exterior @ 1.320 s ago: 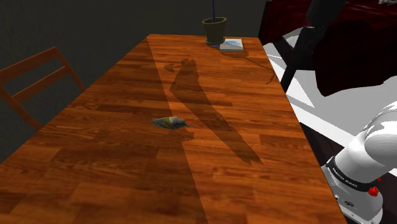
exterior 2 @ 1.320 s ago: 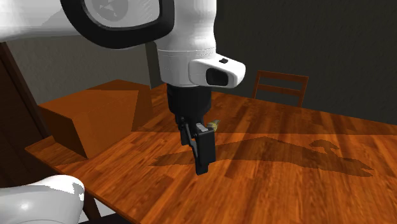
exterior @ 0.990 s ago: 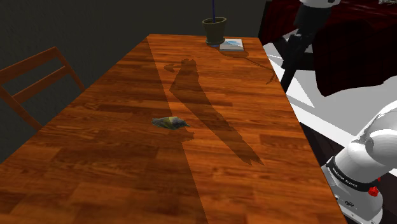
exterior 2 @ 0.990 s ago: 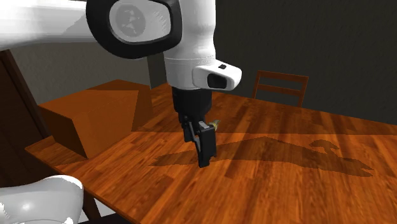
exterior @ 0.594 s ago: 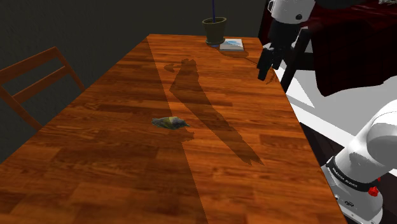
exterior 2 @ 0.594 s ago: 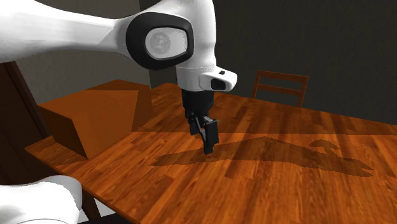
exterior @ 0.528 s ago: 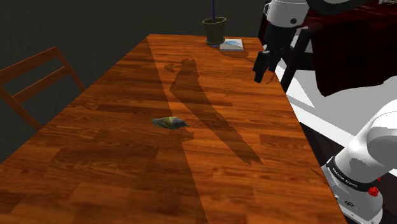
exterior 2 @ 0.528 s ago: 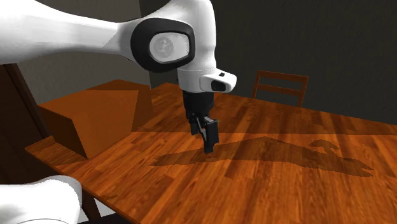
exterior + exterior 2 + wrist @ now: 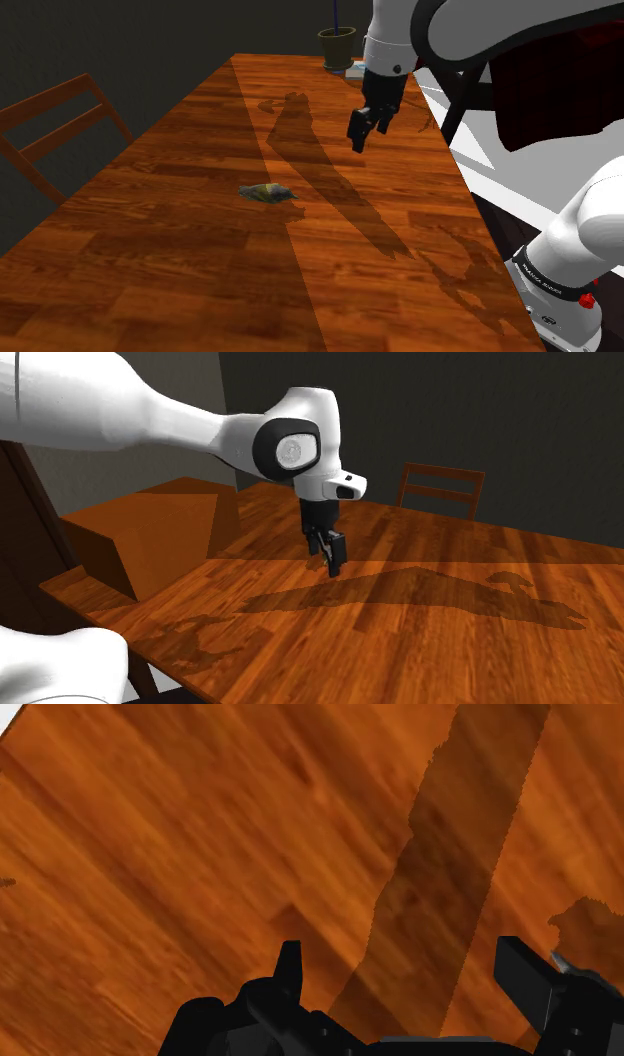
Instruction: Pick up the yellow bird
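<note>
Shoulder view: a long wooden table (image 9: 200, 250) runs up the picture, with a wooden chair (image 9: 60, 125) at its left side and the robot's stand (image 9: 565, 290) at the lower right. The white arm (image 9: 470, 25) reaches over the table's far half and carries the black gripper (image 9: 357, 132) above the wood, pointing down. At the far end stand a dark pot (image 9: 337, 45) and, just beside it, a flat book (image 9: 364, 70).

The bird (image 9: 265, 192) is a small yellowish shape with darker patches. It lies flat near the middle of the table, well apart from the gripper and nearer to the camera, towards the shoulder view's left. Nothing touches it.

In the wrist view the gripper (image 9: 400, 954) has its two fingers (image 9: 290, 959) set wide apart, with only bare wood and shadow between them.

By these pictures, the step in hand is the approach: nothing is grasped yet. The next move would call for carrying the hand across until the bird sits between the open fingers, then lowering close to the wood, since the bird lies so low, before closing.
</note>
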`<state>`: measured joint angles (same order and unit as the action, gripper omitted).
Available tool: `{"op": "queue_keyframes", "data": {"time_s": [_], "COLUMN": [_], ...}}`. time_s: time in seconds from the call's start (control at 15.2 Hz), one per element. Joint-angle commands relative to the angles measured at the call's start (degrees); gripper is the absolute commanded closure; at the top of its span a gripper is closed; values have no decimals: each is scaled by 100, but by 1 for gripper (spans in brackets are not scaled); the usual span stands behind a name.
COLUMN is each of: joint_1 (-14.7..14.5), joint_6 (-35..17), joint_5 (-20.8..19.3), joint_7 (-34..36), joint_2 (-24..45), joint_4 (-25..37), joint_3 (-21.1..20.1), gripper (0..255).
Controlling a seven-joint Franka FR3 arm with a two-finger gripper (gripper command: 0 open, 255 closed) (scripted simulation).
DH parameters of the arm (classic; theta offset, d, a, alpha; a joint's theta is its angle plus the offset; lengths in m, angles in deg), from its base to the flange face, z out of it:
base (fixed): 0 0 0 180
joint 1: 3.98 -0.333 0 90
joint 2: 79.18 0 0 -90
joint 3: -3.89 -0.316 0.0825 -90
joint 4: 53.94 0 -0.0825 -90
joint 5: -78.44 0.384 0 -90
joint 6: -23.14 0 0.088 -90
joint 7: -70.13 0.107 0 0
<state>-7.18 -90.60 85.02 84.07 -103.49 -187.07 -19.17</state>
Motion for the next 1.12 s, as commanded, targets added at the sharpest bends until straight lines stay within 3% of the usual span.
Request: {"op": "queue_keyframes", "data": {"time_s": [0.0, 0.26, 0.59, 0.99, 1.06], "joint_1": [-6, 8, -59, -526, -566], "joint_6": [-220, -600, -909, -953, -948], "joint_5": [-81, -416, -1149, -2261, -2305], "joint_7": [272, 800, 1590, 2536, 2570], "joint_2": [399, 1201, 2328, 3785, 3849], "joint_4": [216, 652, 1358, 2469, 2527], "joint_3": [-250, -676, -1106, -1235, -1221], "gripper": [0, 0, 0, 0, 0]}}
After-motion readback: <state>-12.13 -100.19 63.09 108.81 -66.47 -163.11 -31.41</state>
